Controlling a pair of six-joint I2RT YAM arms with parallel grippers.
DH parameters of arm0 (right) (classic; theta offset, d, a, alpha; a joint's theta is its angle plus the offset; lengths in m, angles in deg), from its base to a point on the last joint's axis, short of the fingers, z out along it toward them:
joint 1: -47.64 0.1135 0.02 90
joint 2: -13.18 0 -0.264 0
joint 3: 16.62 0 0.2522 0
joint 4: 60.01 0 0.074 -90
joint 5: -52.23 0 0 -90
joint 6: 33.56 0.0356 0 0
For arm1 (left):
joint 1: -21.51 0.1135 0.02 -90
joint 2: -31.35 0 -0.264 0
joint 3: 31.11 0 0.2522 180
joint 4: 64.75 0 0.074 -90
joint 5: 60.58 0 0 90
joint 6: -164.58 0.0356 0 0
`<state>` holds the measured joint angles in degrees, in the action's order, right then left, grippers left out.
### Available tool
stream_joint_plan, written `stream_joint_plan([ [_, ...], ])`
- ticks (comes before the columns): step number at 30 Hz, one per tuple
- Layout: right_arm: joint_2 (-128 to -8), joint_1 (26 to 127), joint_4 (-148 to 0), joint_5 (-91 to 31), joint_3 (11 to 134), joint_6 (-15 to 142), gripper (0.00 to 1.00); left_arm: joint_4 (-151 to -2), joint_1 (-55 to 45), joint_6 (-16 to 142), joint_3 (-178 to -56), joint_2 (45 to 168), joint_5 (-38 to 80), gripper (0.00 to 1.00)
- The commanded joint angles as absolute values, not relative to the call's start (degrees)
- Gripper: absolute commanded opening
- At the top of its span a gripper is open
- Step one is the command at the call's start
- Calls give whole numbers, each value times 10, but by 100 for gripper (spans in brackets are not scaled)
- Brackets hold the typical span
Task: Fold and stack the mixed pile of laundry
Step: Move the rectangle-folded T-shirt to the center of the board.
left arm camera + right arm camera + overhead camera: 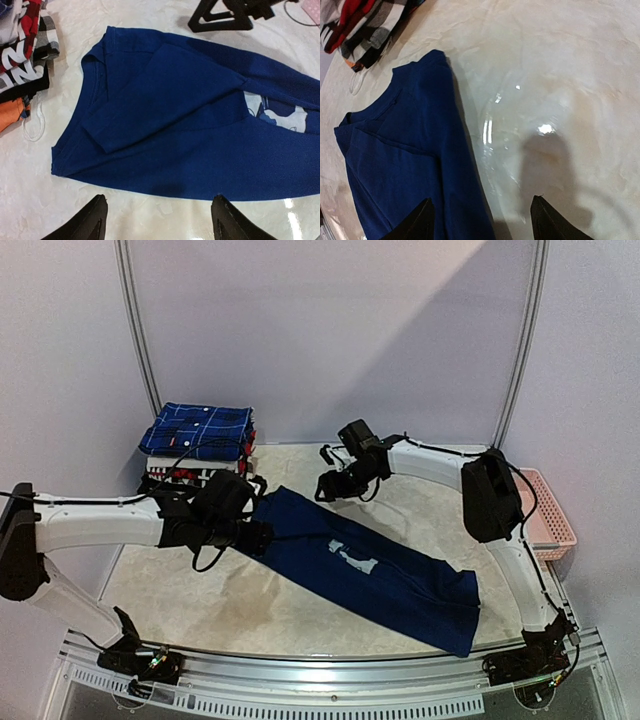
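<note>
The navy cotton T-shirt (pixel 360 565) lies on the pale marbled table (pixel 200 600), slanting from far left to near right. Beyond its collar end, a folded dark-blue plaid shirt (pixel 197 430) tops a stack of folded white-lettered garments (pixel 175 473). A pink plastic lattice basket (pixel 548 515) sits at the right edge. My left gripper (pixel 160 205) hangs by the collar, my right gripper (pixel 482 200) behind the T-shirt.
</note>
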<state>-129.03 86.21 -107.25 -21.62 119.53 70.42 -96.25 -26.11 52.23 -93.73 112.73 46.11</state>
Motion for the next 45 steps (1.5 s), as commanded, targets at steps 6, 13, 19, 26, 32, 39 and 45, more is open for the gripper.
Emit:
stream_joint_plan([
  [6,-1399,868,-1093,-94,1277,704,58,-957,-301,484,-872,1047,511,72],
  [13,-1432,880,-1083,-104,1305,715,20,-957,-310,482,-866,1039,520,72],
  [19,-1426,860,-1061,-163,1306,762,0,-950,-318,480,-868,1057,521,72],
  [26,-1398,784,-1058,-243,1304,857,0,-941,-341,481,-904,1114,514,72],
  [32,-1396,682,-1056,-273,1301,963,0,-933,-371,483,-961,1195,498,72],
  [39,-1359,624,-1012,-307,1197,1037,0,-928,-432,477,-1050,1296,462,72],
  [45,-1310,623,-962,-328,1093,1073,0,-887,-488,452,-1079,1356,415,73],
])
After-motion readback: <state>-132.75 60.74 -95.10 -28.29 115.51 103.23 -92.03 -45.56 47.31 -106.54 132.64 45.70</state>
